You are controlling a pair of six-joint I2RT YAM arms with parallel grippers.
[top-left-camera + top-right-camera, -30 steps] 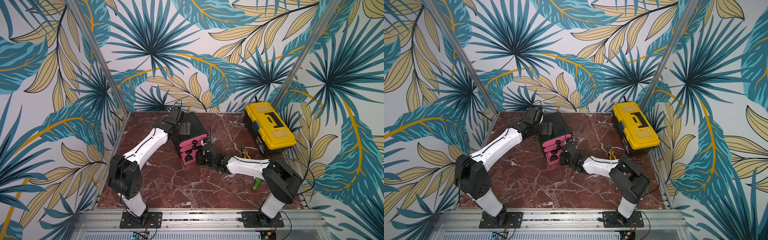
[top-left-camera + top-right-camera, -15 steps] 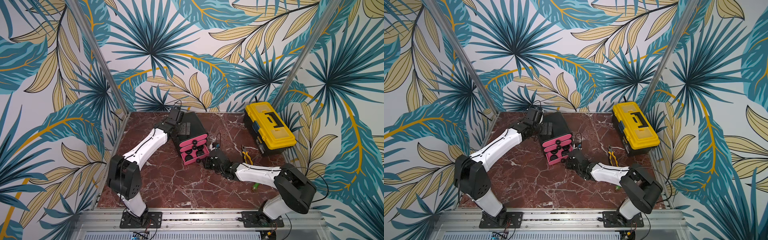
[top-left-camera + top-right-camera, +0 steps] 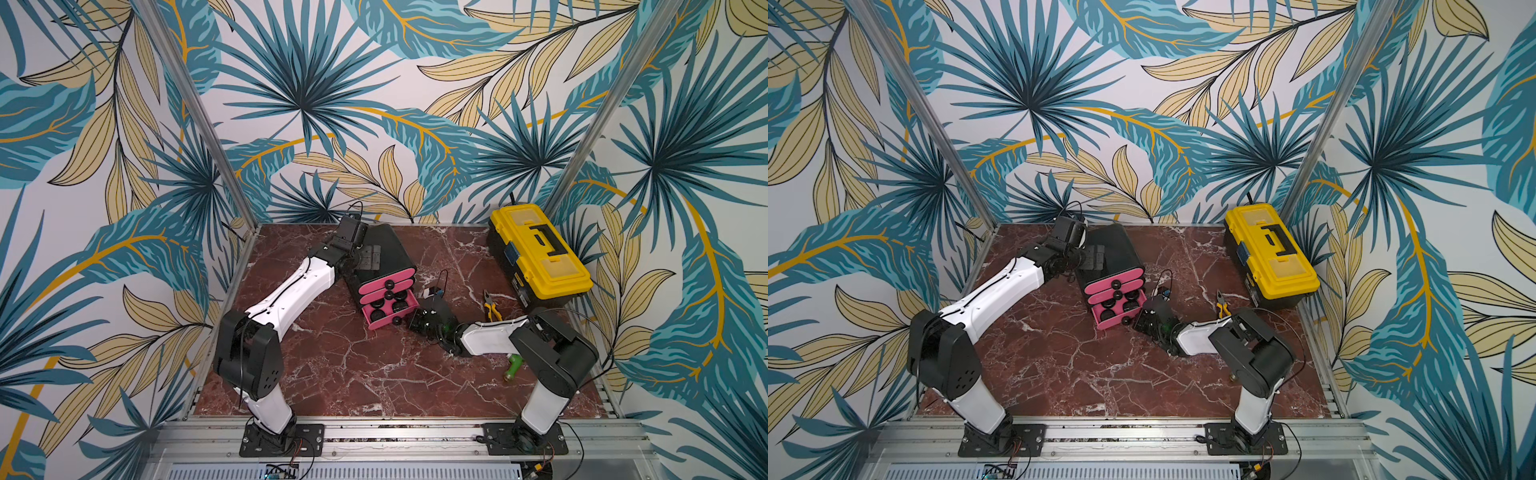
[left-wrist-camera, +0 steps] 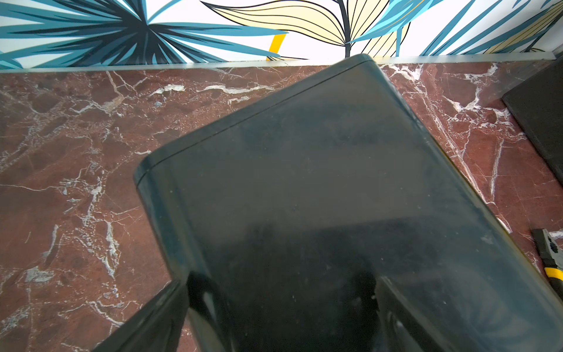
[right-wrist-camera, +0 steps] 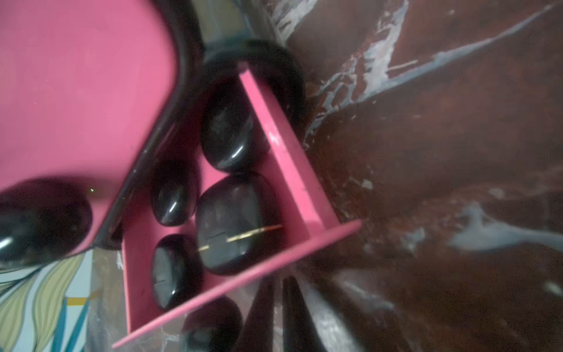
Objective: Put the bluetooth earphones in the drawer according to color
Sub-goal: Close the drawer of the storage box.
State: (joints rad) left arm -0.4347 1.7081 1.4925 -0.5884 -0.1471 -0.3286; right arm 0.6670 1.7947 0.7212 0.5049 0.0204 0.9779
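R gripper [image 3: 417, 323] has backed off toward 4 o'clock from bottom drawer [image 3: 382, 324]. Jaws closed, nothing between, just beside knob [image 5: 213, 326]. L gripper [image 3: 365, 257] spread wide on cabinet [image 3: 392, 245] top, tips partly cut off. Upper two drawers shut, contents hidden. Bottom drawer is pink and open, w/ four glossy, pebble-shaped black cases [image 5: 228, 131] inside. Cabinet at table's 11 o'clock.

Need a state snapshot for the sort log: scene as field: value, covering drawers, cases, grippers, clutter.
cabinet: black, on the marble table
bottom drawer: pulled out
upper two drawers: closed
cases in bottom drawer: four black cases
other case colours: none in view
left gripper: open, jaws wide, on the cabinet's top
right gripper: shut, empty, beside the bottom drawer's knob
clutter: yellow toolbox, pliers, green-handled tool
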